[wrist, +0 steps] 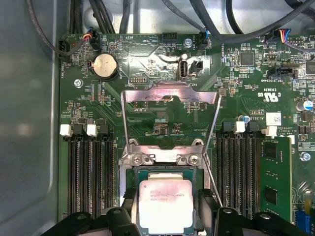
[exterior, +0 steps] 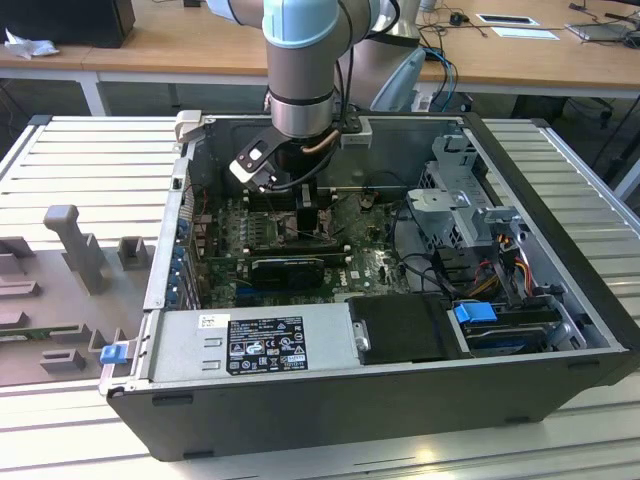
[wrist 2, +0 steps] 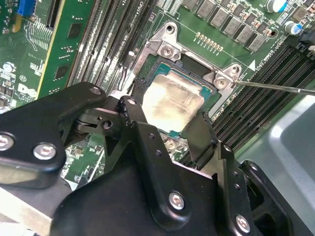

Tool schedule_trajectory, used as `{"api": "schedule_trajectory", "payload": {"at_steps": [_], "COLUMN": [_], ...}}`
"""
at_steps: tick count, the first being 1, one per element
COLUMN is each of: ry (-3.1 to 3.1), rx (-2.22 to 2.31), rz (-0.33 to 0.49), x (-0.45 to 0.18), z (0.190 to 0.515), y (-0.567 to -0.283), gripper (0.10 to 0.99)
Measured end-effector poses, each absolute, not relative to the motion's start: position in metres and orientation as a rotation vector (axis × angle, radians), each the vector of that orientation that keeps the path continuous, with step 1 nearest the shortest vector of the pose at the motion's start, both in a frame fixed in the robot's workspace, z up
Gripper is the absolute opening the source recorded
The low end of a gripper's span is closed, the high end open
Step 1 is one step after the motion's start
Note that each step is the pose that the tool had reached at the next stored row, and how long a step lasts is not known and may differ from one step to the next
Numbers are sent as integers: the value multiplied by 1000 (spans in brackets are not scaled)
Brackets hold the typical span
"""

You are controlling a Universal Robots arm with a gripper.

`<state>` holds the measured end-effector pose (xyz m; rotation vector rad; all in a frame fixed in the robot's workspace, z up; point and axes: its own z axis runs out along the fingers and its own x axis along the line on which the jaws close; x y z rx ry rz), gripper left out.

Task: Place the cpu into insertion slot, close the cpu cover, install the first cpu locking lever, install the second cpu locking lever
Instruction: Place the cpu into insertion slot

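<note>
The cpu (wrist: 166, 205) lies in the insertion slot (wrist: 167, 170), clasped by the gripper (wrist: 166, 196), with the cpu cover (wrist: 170, 94) raised.

Across the exterior view from its left: grey fixture blocks (exterior: 75, 240) on the slatted table (exterior: 90, 150), then the open computer case (exterior: 330, 410), with the arm (exterior: 300, 60) reaching down over the green motherboard (exterior: 375, 265), then the drive cage (exterior: 465, 205). The cpu is a square chip with a pale silvery face, faintly smudged, and a thin green border. The black fingers (wrist 2: 129, 110) are spread just to the chip's width and press against two opposite edges. The cover, a silvery frame, stands open beyond the slot. A thin lever rod (wrist 2: 275, 87) juts out from the socket's corner.
</note>
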<state>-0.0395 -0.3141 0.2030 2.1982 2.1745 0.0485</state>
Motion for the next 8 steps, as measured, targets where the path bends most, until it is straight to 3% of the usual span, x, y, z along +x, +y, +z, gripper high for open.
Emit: {"api": "schedule_trajectory", "payload": {"at_steps": [6,7,8], "ry": [2168,2168,2168], "rx": [2203,2204,2204], "rz": [47,48,48], "x": [-39,-39,-39], "z": [203,203,202], "y": [-314,-314,-314], "gripper": [592,522,522]}}
